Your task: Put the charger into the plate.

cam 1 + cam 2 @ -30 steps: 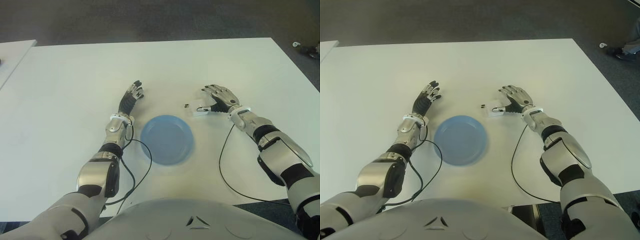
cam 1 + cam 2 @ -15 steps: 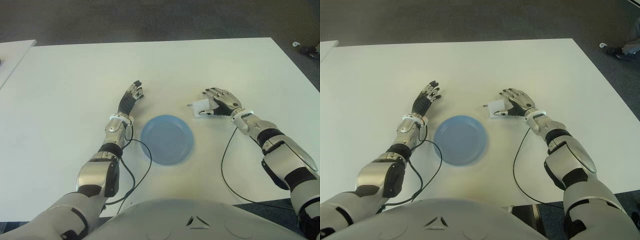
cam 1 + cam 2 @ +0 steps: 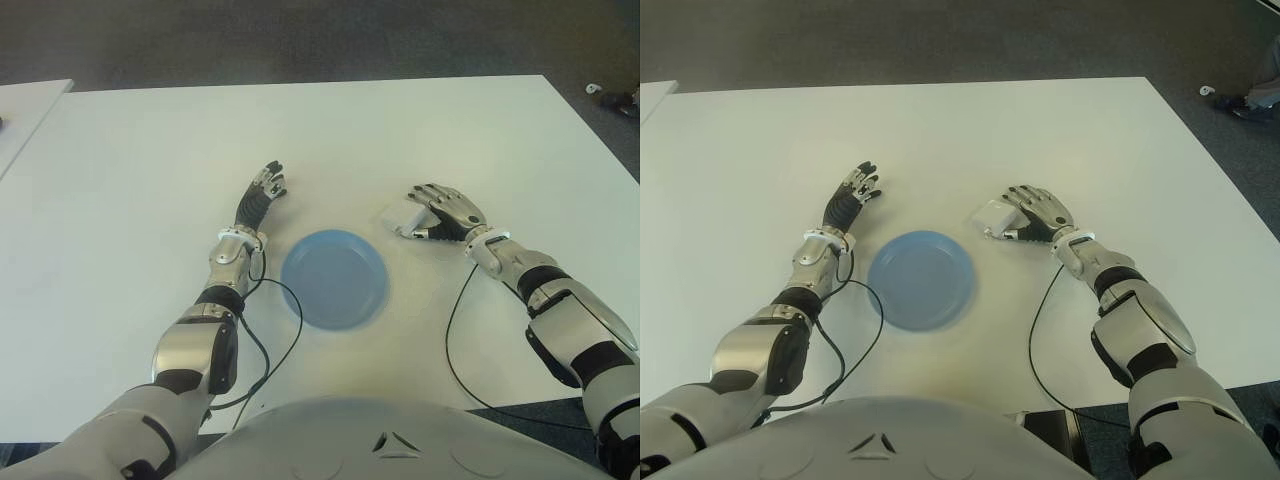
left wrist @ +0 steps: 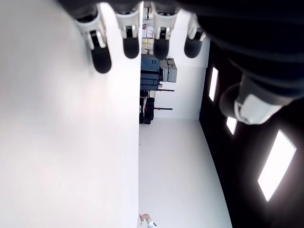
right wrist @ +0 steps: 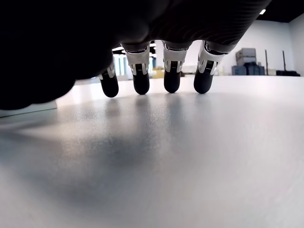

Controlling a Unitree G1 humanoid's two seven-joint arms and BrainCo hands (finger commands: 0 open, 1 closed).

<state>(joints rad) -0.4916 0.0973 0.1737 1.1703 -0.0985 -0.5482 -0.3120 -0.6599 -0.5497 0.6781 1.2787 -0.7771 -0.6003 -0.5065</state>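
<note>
Just beside the right hand (image 3: 448,210), at its thumb side, the small white block-shaped charger (image 3: 403,219) lies on the white table (image 3: 400,130), up and to the right of the round blue plastic plate (image 3: 334,279). Its fingers are extended and hold nothing. Left of the plate, the left hand (image 3: 262,194) shows with fingers straight and empty.
</note>
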